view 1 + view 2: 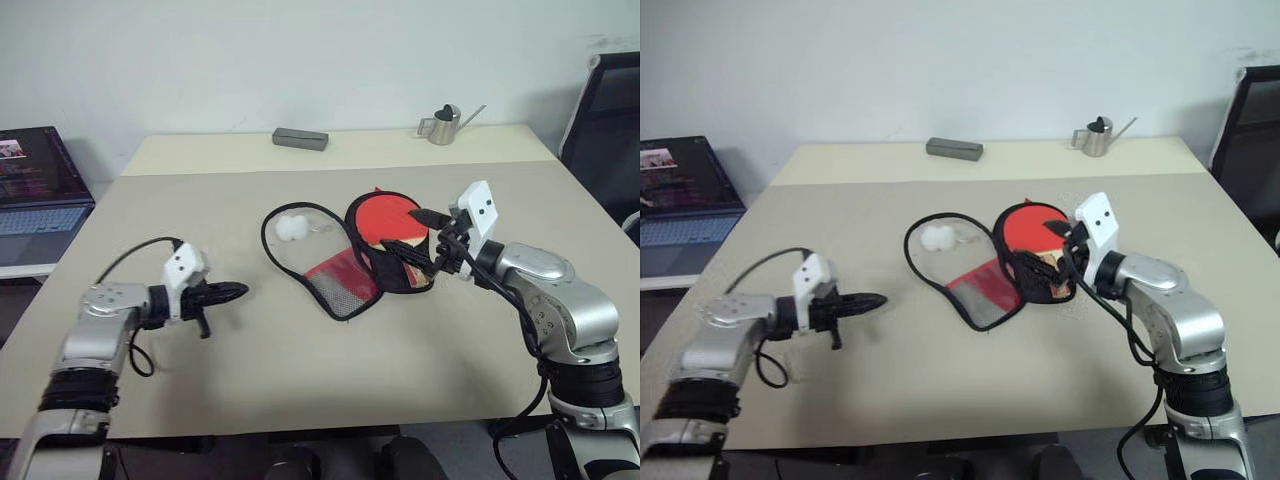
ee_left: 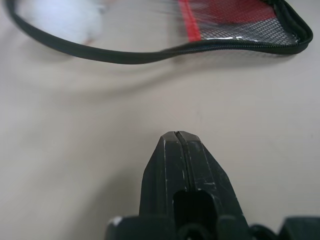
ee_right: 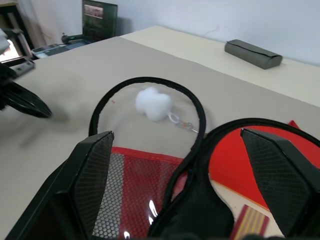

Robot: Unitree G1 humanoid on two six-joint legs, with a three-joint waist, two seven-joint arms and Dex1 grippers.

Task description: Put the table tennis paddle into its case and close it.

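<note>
Paddle [image 1: 385,222] lies in open case [image 1: 335,270], middle of tabletop [image 1: 300,370]. Left pincer [image 1: 236,291] clenched, empty, lower left. Right pincer [image 1: 425,240] spread wide over paddle, grasping nothing.

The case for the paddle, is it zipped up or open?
Open. The case lies unzipped, its black zipper edge looping loose over the table, and the red paddle shows inside.

Grey case [image 1: 300,138], metal watering can [image 1: 443,125] along table's [image 1: 300,380] far edge; laptop [image 1: 35,190] beside.
</note>
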